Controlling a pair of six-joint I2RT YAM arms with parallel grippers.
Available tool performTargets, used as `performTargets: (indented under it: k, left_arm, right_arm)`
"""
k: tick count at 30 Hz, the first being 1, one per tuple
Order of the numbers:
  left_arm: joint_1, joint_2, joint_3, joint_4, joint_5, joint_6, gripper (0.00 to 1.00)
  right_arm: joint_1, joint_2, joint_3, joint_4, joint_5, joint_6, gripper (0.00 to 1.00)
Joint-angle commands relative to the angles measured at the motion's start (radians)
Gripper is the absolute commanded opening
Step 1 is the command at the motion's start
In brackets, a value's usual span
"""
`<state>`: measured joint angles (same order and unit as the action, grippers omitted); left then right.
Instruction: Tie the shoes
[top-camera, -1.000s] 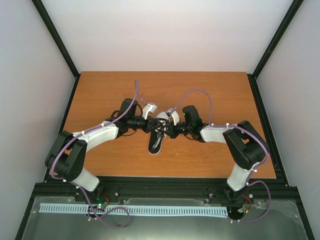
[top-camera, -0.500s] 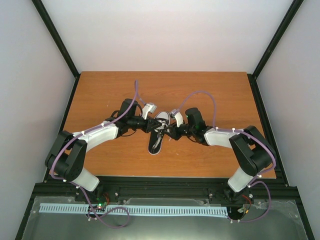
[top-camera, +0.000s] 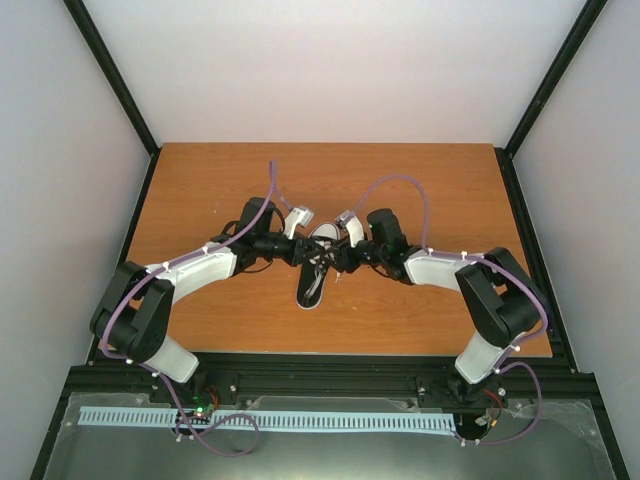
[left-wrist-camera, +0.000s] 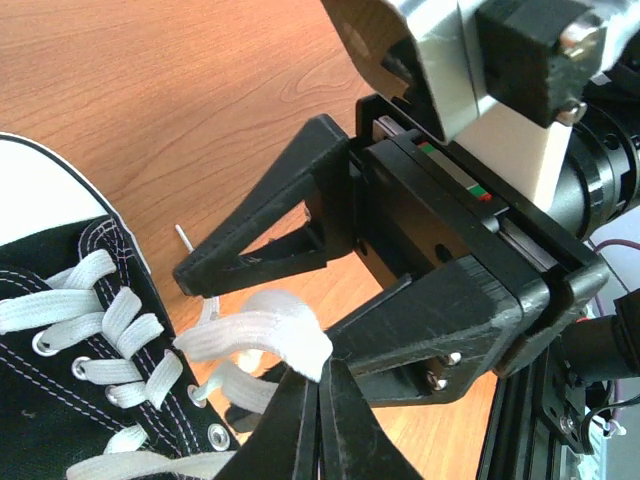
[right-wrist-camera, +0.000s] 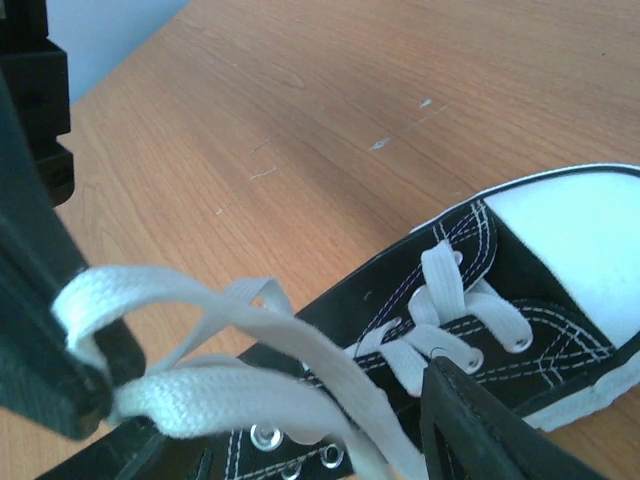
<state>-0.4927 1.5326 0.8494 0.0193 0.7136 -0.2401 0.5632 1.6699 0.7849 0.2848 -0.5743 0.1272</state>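
1. Wood table (top-camera: 430, 190), white walls around it. The shoe (top-camera: 312, 288) lies directly under my two grippers, toe pointing away from my bases.
2. Progress: the lace (left-wrist-camera: 262, 335) is threaded through the eyelets, but I see no bow and no cinched knot, only a loose loop lifted above the shoe. I judge the tie early to midway; the loop has yet to be crossed, pulled through and drawn tight.
3. Left gripper (left-wrist-camera: 318, 385) is clenched on the lace, with the loop pinched right at my fingertips, just above the eyelets.
4. Right gripper (right-wrist-camera: 245, 385) has its jaws apart and grasps nothing. The lace drapes over one finger and runs across the gap, down to the shoe below.
5. Pose: both arms reach inward from opposite sides, elbows swung out, wrists meeting over the middle of the shoe. The grippers face each other tip to tip — very close, with the lace strung between them.
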Motion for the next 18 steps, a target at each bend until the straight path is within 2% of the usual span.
performTargets:
  k: [1, 7, 16, 18]
  left_arm:
    - [0.006, 0.011, 0.030, 0.007, 0.027, -0.002, 0.01]
    - [0.006, 0.017, 0.031, 0.007, 0.028, -0.002, 0.01]
    - [0.006, 0.033, 0.037, 0.012, 0.037, -0.003, 0.01]
    - [0.005, 0.032, 0.036, 0.011, 0.036, -0.004, 0.01]
  right_arm:
    - [0.016, 0.040, 0.047, 0.011, 0.033, -0.036, 0.52]
    - [0.023, 0.076, 0.074, 0.008, 0.031, -0.041, 0.45]
    - [0.047, 0.100, 0.083, 0.020, 0.091, -0.040, 0.44]
    - [0.051, 0.103, 0.085, 0.021, 0.099, -0.038, 0.39]
